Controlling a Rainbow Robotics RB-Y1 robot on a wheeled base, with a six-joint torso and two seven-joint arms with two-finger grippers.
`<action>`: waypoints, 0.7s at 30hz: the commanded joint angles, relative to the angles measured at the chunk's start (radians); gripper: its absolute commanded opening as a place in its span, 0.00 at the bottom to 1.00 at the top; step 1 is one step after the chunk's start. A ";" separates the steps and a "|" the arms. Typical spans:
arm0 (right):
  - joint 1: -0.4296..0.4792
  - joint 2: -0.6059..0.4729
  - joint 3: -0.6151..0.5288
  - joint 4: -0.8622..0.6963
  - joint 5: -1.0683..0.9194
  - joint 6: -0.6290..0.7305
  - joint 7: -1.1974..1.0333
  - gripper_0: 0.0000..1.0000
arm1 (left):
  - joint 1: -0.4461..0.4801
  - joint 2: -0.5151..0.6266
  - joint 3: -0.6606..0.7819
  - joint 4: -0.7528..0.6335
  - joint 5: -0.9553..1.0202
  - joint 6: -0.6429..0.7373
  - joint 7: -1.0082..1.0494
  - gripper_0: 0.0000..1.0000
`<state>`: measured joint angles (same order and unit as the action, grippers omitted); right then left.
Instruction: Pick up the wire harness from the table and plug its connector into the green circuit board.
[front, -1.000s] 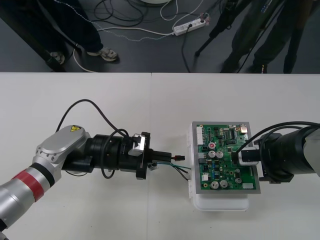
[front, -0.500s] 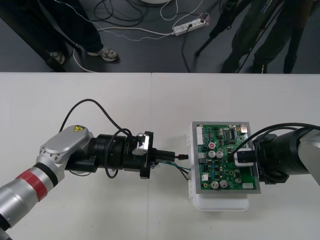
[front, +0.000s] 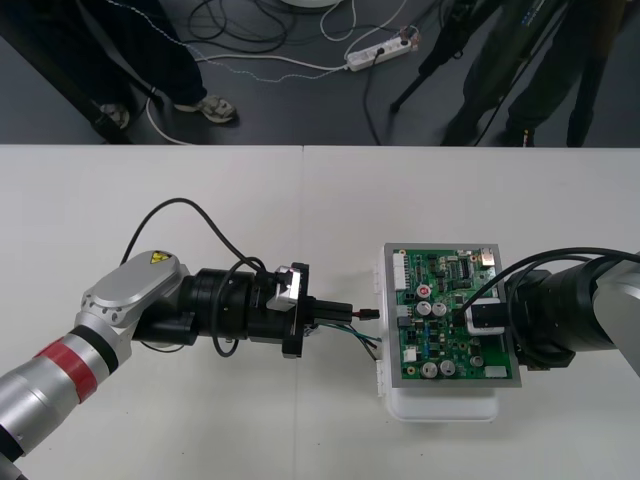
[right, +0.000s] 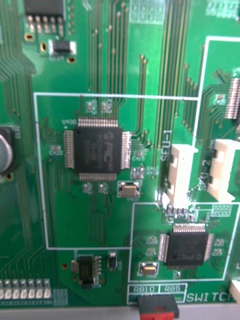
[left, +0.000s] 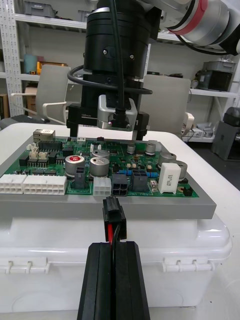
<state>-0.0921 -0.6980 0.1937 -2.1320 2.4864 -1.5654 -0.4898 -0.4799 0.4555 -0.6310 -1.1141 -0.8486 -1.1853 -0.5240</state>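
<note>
Left end effector (front: 342, 318), clenched on the small black harness plug (left: 113, 212) mid-frame, seems low; pushing could jam it against the green circuit board (front: 455, 345) edge.

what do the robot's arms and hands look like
Left arm: silver link, red ring, yellow warning sticker, black cylindrical wrist, looping black cable. Right arm: black wrist, black cables. Left hand and right hand: black, each with a silver camera.

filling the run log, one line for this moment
left gripper shut on harness wires | plug just short of green circuit board | right gripper beside board
</note>
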 joint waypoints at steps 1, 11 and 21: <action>-0.026 0.014 0.015 -0.029 -0.011 -0.005 -0.027 1.00 | -0.048 -0.034 -0.019 -0.007 0.003 0.023 -0.044 0.00; -0.026 0.017 0.015 -0.029 -0.017 -0.005 -0.023 1.00 | -0.048 -0.037 -0.019 -0.007 -0.004 0.023 -0.042 0.00; -0.026 0.017 0.015 -0.029 -0.017 -0.005 -0.021 1.00 | -0.052 -0.047 -0.019 -0.007 -0.030 0.023 -0.034 0.00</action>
<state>-0.0940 -0.6964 0.1955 -2.1320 2.4817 -1.5654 -0.4898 -0.4883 0.4419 -0.6311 -1.1137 -0.8705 -1.1853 -0.5240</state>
